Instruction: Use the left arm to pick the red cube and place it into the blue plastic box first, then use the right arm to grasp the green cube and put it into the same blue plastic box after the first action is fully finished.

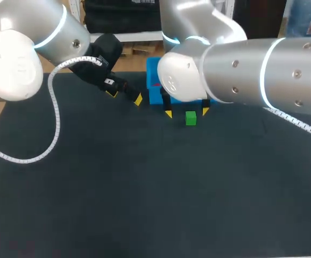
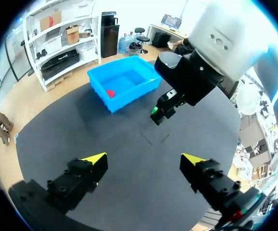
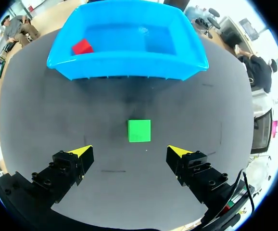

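Right hand (image 3: pixel 129 150): fingers spread wide, yellow tips well apart, gripping nothing. Green cube (image 3: pixel 139 131) sat on the desk (image 3: pixel 57 120) just ahead of the tips, centred in the gap between them. Neither finger touched it and dark mat showed on both sides. The cube lay flat and square to the hand.

Ahead of the cube there was a strip of bare desk, then the near wall of the blue box (image 3: pixel 129 67). The box was upright with its open top facing up, its long side across the hand's line. The red cube (image 3: pixel 82 46) was already inside, on the box floor in the corner ahead of the right hand's left finger, tilted a bit against the wall.

Left hand (image 2: pixel 144 158): also spread, tips far apart, nothing between them and only bare desk under it. Ahead of it, off toward its right finger, the right hand hung over the green cube. Farther ahead, more toward its left finger, stood the blue box with the red cube visible inside.

Head view agreed: the left hand was near the box's side without touching it, and the right hand was right at the box's near wall, straddling the green cube.
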You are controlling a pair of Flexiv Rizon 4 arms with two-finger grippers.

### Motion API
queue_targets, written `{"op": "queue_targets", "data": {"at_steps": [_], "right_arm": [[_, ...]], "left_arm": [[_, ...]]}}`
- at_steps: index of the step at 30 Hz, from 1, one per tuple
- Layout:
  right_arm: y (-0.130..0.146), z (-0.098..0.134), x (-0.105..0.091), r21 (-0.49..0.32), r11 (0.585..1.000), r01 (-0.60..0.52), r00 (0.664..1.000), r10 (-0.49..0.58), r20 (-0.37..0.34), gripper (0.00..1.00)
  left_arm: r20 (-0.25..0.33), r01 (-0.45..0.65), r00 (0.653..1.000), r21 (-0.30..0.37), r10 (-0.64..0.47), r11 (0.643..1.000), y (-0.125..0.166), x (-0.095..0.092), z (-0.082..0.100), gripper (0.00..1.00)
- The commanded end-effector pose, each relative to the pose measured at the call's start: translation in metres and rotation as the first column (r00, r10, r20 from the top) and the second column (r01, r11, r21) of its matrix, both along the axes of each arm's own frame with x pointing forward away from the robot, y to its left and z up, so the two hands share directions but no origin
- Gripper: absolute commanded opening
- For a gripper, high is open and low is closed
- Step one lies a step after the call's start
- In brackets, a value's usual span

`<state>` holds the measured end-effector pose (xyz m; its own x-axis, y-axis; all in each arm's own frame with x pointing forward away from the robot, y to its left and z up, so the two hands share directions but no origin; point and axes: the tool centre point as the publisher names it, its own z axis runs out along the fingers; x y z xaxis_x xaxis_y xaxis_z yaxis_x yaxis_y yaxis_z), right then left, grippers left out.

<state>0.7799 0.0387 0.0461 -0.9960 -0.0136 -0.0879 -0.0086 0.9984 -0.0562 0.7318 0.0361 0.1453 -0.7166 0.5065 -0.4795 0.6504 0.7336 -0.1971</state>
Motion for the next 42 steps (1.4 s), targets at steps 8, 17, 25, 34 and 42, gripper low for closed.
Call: {"op": "queue_targets", "data": {"at_steps": [8, 17, 25, 34, 42], "right_arm": [[-0.004, -0.014, 0.003, -0.007, 1.0, -0.011, 1.0, 0.011, -0.003, 1.0], [-0.006, -0.026, 0.011, -0.006, 1.0, -0.024, 1.0, 0.024, -0.015, 1.0], [-0.008, -0.035, 0.018, -0.005, 0.999, -0.036, 0.999, 0.036, -0.028, 1.0], [-0.008, -0.039, 0.024, -0.001, 0.999, -0.052, 0.998, 0.052, -0.035, 1.0], [-0.008, -0.046, 0.025, 0.006, 0.998, -0.061, 0.997, 0.061, -0.04, 1.0]], "left_arm": [[0.002, 0.002, 1.0, -0.004, -0.002, 1.0, 0.001, -0.001, 0.0, 1.0], [0.002, 0.002, 1.0, -0.004, -0.002, 1.0, 0.001, -0.001, 0.0, 1.0], [0.002, 0.002, 1.0, -0.004, -0.002, 1.0, 0.001, -0.001, 0.0, 1.0], [0.002, 0.002, 1.0, -0.004, -0.002, 1.0, 0.001, -0.001, 0.0, 1.0], [0.002, 0.002, 1.0, -0.004, -0.002, 1.0, 0.001, -0.001, 0.0, 1.0]]}}
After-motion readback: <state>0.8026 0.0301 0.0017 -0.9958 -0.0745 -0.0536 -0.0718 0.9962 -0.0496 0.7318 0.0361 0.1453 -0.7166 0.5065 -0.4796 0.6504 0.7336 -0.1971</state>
